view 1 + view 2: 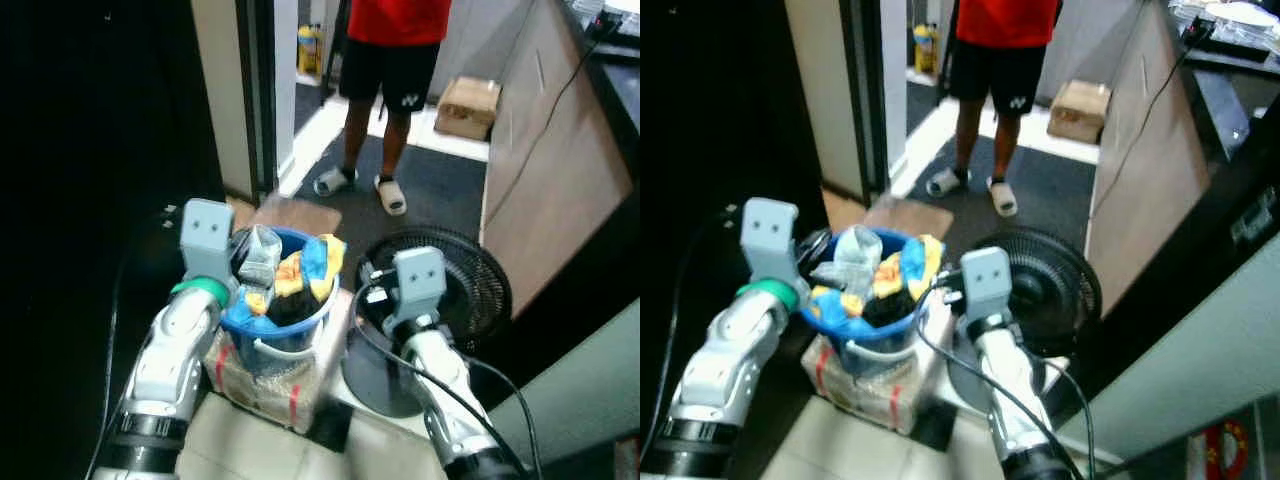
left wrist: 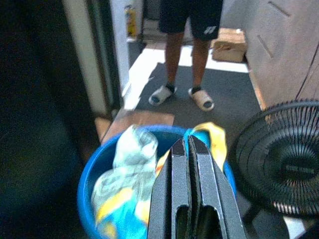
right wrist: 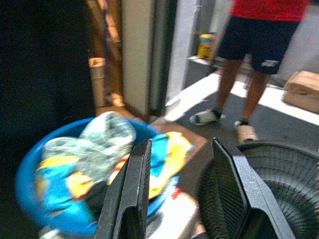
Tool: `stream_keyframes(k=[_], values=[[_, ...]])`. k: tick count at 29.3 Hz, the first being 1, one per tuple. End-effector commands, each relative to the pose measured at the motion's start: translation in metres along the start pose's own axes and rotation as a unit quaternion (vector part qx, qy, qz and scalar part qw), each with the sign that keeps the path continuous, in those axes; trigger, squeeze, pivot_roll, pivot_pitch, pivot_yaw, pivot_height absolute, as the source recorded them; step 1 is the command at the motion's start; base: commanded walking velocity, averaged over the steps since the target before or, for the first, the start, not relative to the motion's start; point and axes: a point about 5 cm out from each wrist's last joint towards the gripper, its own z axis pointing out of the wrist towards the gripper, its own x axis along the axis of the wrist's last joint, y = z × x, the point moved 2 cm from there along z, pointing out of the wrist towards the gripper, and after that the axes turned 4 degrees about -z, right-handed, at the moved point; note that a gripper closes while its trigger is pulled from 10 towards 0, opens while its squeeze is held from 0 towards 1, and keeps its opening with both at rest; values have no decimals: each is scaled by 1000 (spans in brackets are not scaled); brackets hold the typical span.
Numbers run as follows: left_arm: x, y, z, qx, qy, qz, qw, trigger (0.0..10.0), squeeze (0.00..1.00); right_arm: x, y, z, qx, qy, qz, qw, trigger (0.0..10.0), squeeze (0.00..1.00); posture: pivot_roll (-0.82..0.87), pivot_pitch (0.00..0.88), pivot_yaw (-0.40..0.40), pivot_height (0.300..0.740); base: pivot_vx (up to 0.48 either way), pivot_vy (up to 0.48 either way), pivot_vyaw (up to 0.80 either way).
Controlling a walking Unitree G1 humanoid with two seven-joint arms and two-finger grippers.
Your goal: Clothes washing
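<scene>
Directly ahead, a round blue plastic bucket [image 1: 275,325] heaped with yellow, blue and pale crumpled clothes [image 1: 300,272] sits on a plastic-wrapped bundle [image 1: 265,385] on the floor. Left end effector [image 2: 192,149], fingers pressed together, hovers over the bucket's rim. Right end effector [image 3: 182,164], fingers spread, is between the bucket and a black round floor fan [image 1: 455,285]. Beyond stands a person in a red shirt and black shorts [image 1: 390,70].

bucket [image 1: 245,325] blue | clothes [image 1: 300,270] yellow, blue, pale green | fan [image 1: 470,285] black
</scene>
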Motion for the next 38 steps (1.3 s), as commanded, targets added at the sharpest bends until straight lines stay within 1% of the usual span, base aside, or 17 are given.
stream_keyframes(k=[1, 10, 12, 26, 38], values=[[-4, -6, -1, 11, -8, -1, 1000, 10000, 0, -1, -3, 0, 6, -2, -1, 1000, 10000, 0, 122, 29, 8, 740, 0, 0, 794], [-4, -6, -1, 14, -7, -1, 1000, 10000, 0, 0, -2, 1, 8, 0, 2, 1000, 10000, 0, 122, 29, 8, 740, 0, 0, 755], [-5, -7, -1, 15, -9, 4, 1000, 10000, 0, 1, -2, 1, 5, 4, 15, 1000, 10000, 0, 124, 31, 7, 740, 0, 0, 0], [-5, -5, 0, 9, -8, 4, 1000, 10000, 0, -1, -4, 1, 6, 1, 13, 1000, 10000, 0, 124, 31, 14, 740, 0, 0, 0], [-3, -3, 1, 5, -1, 9, 1000, 10000, 0, -3, -5, 0, 9, -3, 12, 1000, 10000, 0, 123, 32, 14, 740, 461, 0, 0]])
